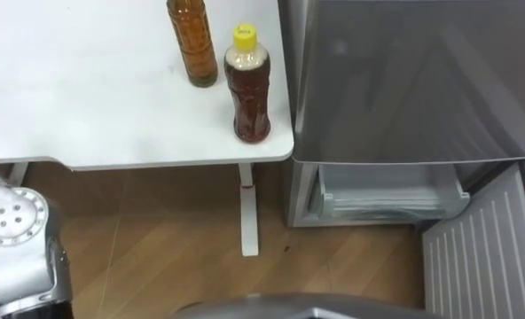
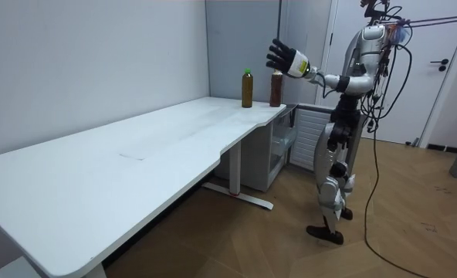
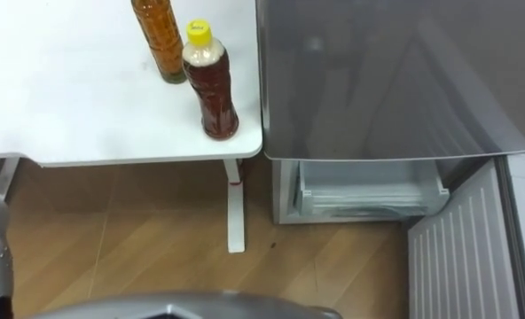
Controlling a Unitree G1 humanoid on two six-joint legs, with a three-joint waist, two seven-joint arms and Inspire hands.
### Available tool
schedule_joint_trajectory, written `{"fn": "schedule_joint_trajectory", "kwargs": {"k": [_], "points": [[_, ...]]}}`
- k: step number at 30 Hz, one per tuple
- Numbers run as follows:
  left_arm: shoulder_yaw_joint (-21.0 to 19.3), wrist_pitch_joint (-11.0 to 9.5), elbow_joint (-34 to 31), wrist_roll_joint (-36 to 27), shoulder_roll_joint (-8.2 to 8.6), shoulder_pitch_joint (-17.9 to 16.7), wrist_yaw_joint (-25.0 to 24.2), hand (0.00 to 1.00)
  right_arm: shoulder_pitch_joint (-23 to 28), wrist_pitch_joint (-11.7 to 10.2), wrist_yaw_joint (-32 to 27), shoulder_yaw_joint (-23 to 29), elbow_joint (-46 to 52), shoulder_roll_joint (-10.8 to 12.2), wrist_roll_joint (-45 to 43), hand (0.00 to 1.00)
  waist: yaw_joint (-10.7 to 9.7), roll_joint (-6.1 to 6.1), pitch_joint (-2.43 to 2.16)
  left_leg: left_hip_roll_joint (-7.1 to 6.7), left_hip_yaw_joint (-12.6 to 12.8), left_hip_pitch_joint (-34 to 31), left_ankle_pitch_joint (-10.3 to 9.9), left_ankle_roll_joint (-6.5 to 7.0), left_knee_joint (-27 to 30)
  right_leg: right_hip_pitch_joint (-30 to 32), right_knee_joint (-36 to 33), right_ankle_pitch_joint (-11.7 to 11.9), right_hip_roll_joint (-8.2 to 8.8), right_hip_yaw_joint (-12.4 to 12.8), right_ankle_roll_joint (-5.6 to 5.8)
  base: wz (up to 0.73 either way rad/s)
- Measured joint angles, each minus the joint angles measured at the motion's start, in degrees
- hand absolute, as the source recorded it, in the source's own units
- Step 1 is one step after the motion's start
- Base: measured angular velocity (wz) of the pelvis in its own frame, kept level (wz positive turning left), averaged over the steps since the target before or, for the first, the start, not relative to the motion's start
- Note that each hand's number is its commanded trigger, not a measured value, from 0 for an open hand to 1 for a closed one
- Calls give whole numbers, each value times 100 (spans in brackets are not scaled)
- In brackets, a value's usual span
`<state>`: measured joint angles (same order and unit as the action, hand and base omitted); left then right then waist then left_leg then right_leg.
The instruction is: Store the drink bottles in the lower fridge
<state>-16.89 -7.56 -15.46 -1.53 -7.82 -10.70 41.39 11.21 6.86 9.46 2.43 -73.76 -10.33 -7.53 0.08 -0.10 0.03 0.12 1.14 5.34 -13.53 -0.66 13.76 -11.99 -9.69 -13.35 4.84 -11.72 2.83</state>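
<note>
1. a yellow-capped bottle point(image 1: 247, 89) and a second bottle point(image 1: 192, 40) stood upright on the desk point(image 1: 85, 106) corner, beside the fridge point(image 1: 404, 80).
2. the left hand point(image 2: 285, 59) was raised near them, fingers spread wide, empty.
3. the lower fridge door point(image 1: 480, 252) stood open.

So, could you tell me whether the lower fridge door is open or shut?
Open: the lower door stands swung out at the lower right, and the drawer behind it is exposed.

Amber bottle point(image 1: 192, 44) neck cut off at top edge; fridge drawer point(image 1: 388, 193) interior partly hidden.
</note>
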Motion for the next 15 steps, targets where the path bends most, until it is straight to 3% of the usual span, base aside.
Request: {"fn": "schedule_joint_trajectory", "kwargs": {"k": [5,15], "points": [[292,-59,-449,359,-36,25,-337,0,-95,-52,0,-7,-52,1,-46,0,-144,11,2,-2,20,-8,2,-1,55,10,4,-1,1,-1,0,0],[1136,-64,-487,545,-64,275,-1552,0,-394,-137,0,-121,-241,-4,-268,0,-236,-67,39,-6,54,-112,12,3,22,118,22,-5,6,41,6,-1]]}}
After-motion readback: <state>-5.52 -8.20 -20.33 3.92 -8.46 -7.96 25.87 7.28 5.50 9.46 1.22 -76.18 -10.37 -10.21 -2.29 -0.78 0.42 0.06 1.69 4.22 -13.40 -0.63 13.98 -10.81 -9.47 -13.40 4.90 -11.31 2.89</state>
